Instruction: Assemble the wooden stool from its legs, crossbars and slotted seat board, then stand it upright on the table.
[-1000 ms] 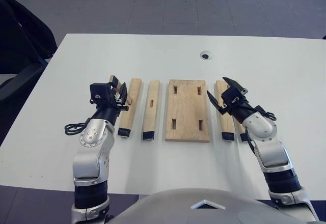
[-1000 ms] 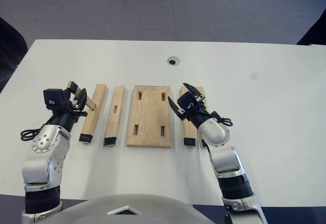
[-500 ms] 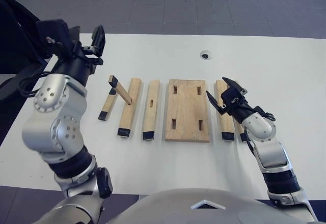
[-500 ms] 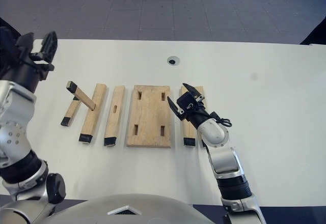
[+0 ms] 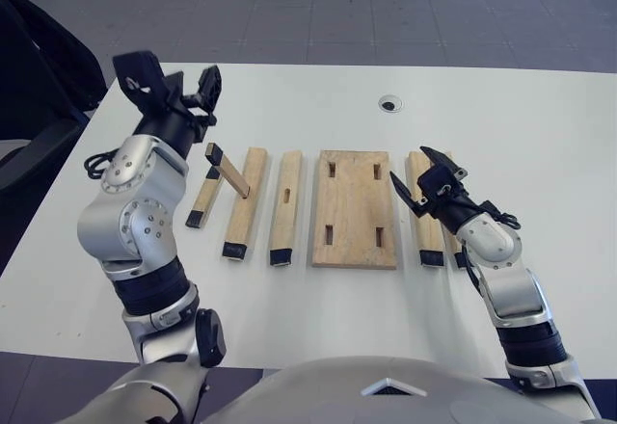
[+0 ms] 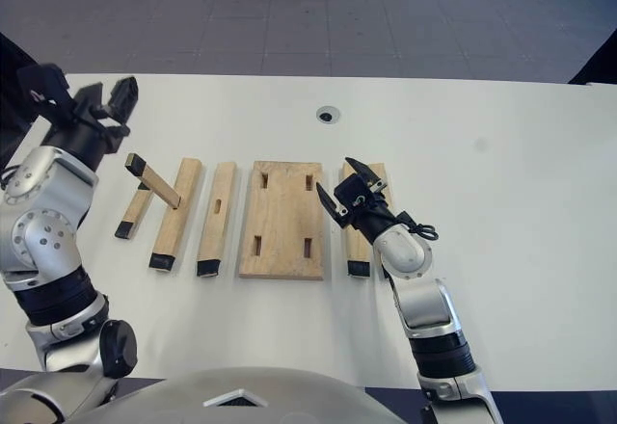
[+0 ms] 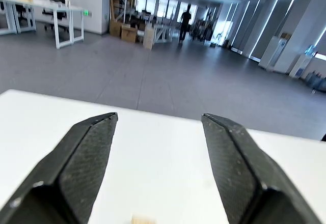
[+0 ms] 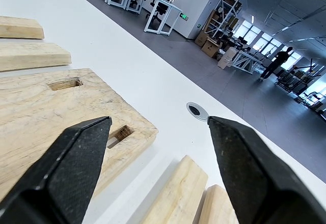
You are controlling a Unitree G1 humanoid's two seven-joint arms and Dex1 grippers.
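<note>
Seat board (image 5: 354, 209) flat mid-table (image 5: 521, 135), slots up; stool unbuilt.
Legs (image 5: 243, 202) laid in rows both sides of board, prob. for easy picking; a crossbar (image 5: 228, 171) sticks up from the slot of a leg left of board. L gripper (image 5: 181, 81) wide, raised left of board; R gripper (image 5: 415, 169) wide, empty, over legs right of board. White top, grey tiled floor (image 5: 337, 10) beyond.

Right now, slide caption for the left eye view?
Stool unassembled: seat board flat between loose legs; left gripper open, raised; right gripper open over the right legs.

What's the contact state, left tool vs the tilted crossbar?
Apart. Left eye view: the open left tool hangs clear of the tilted crossbar, white table visible between them.
</note>
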